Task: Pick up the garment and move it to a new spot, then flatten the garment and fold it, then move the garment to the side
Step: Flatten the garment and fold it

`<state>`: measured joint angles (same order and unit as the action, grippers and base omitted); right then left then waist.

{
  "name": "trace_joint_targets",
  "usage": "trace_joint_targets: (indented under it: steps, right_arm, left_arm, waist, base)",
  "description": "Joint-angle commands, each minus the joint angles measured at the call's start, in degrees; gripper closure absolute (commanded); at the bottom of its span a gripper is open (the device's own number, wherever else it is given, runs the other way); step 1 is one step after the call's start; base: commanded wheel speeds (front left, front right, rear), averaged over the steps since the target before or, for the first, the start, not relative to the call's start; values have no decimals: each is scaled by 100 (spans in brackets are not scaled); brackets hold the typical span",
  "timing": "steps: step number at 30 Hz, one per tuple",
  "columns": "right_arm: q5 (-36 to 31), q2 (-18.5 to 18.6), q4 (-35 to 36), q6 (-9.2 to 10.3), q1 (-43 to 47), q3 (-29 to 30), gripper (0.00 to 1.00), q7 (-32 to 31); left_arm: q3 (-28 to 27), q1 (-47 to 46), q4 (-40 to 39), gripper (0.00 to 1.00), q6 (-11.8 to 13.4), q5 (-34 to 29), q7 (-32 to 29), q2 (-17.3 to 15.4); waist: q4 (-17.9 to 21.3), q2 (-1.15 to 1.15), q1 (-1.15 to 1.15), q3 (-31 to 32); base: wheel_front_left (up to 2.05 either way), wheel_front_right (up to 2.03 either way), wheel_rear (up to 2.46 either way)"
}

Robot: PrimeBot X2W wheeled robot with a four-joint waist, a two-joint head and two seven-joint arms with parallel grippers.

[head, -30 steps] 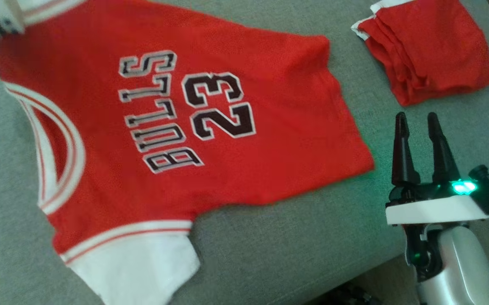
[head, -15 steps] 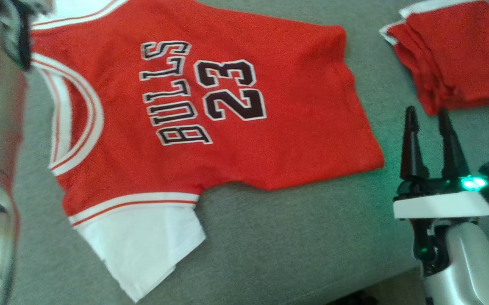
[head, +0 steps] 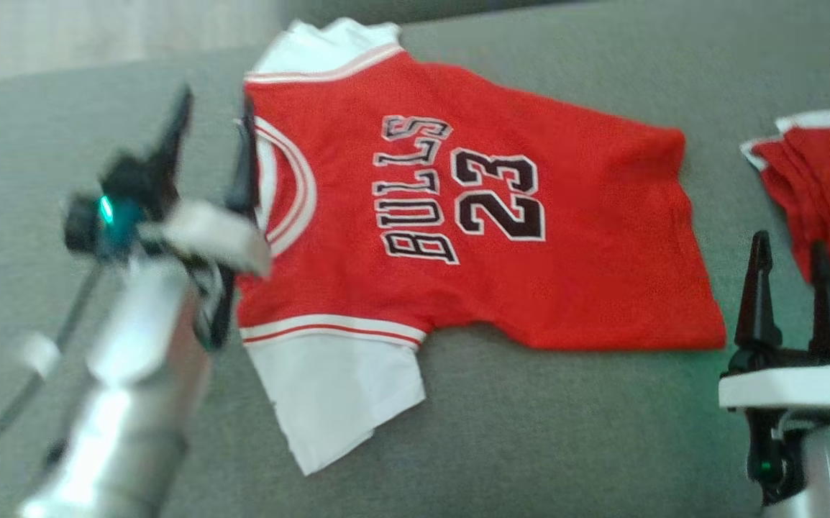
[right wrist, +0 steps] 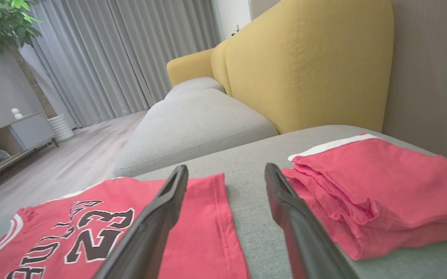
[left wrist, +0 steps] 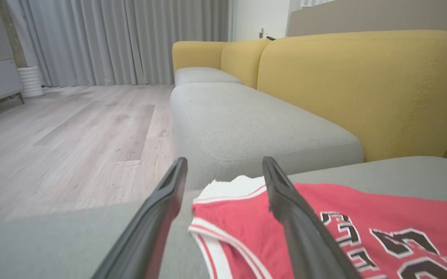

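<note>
So the left claw (head: 216, 104) has just let go of the jersey (head: 587, 216): fingers spread wide, empty, right beside the neckline (head: 306, 188). It lies mostly flat on the grey sofa seat (head: 530, 432). Over by the hem the right claw (head: 790, 244) is wide open too, empty. Move's done I reckon, flattening and folding next.

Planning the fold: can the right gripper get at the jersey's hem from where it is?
Probably yes. The right gripper stands open beside the hem of the jersey, with bare grey cushion between them. The folded red garment lies on its other side, out of the way.
</note>
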<state>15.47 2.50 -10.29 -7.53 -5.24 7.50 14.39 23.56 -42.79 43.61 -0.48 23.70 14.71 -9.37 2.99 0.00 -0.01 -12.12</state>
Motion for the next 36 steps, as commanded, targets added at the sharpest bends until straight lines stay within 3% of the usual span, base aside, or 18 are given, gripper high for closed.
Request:
trace_joint_targets:
  steps: [1, 10, 16, 26, 36]
  right_arm:
    - [-40, 38, 169, 4, -55, -125, 0, 61]
    - [-40, 38, 131, 4, 393, -206, 0, 61]
    - [-10, 38, 106, 4, 646, -266, 0, 61]
    - [-56, 38, 203, 4, 694, -275, 0, 61]
    - [58, 38, 177, 4, 672, -291, 0, 61]
  left_arm:
    - [-213, -58, -234, 0, 43, 8, 28, -143]
    - [-387, 2256, -1687, 0, 481, -115, 29, 101]
    - [-490, 3309, -2303, 0, 667, -120, 29, 327]
    - [-541, 3738, -2559, 0, 690, -215, 23, 486]
    - [-275, 3945, -1949, 0, 719, -32, -930, 514]
  waist:
    - [-361, 0, 1, 380]
    - [-611, 0, 1, 967]
    - [-637, 0, 1, 1232]
    - [-654, 0, 1, 1243]
    - [-602, 0, 1, 1160]
  base:
    - [0, 0, 0]
    - [0, 0, 0]
    - [0, 0, 0]
    - [0, 0, 0]
    - [0, 0, 0]
